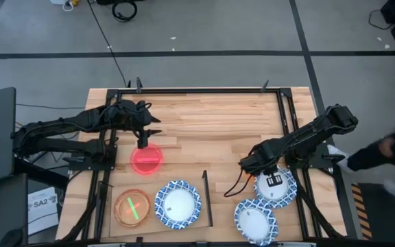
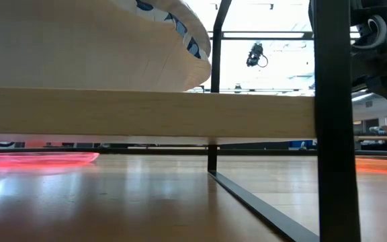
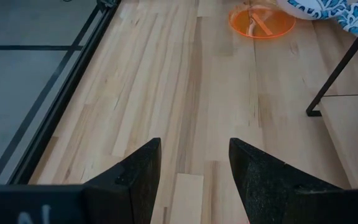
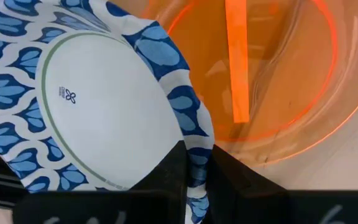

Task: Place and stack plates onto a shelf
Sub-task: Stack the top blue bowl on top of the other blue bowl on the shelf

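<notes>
Right gripper point(image 4: 194, 165) pinches the rim of a blue-patterned plate point(image 4: 98, 112) on the table's right side, beside an orange plate point(image 4: 272, 81). To do this well, I think it must keep a firm pinch and lift level before travelling to the shelf point(image 1: 149, 182). Left gripper point(image 3: 194, 168), fingers spread, hovers near the red plate point(image 1: 147, 159).

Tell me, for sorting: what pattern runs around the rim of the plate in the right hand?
Blue-and-white leaf pattern on the plate rim, clearest in the right wrist view.
</notes>
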